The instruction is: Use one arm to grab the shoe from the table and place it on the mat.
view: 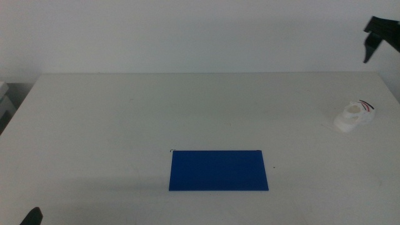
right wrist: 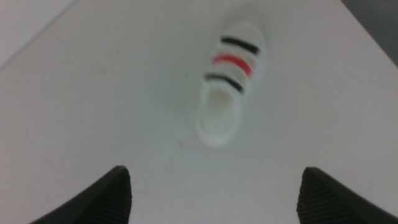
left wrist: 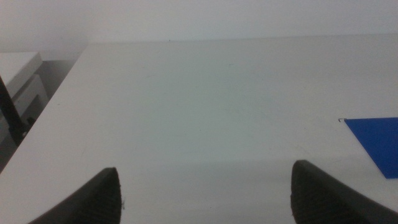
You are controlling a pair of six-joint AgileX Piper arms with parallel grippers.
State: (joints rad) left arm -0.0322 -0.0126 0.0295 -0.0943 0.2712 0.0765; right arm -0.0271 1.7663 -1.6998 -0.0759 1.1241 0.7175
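Observation:
The white shoe (view: pixel 355 116) with black and red straps lies on the table (view: pixel 187 112) near its right edge, far from the blue mat (view: pixel 218 170) at the front centre. My right gripper (view: pixel 379 34) hangs high at the upper right, above and behind the shoe. In the right wrist view its jaws stand wide open (right wrist: pixel 214 199) with the shoe (right wrist: pixel 229 81) ahead of them, untouched. My left gripper (left wrist: pixel 205 196) waits open at the table's front left corner, where only a dark tip (view: pixel 31 217) shows; a corner of the mat (left wrist: pixel 376 143) is in its view.
A pale box or cabinet (view: pixel 5 103) stands off the table's left edge. The table's right edge runs close beside the shoe. A wide stretch of bare tabletop lies between shoe and mat.

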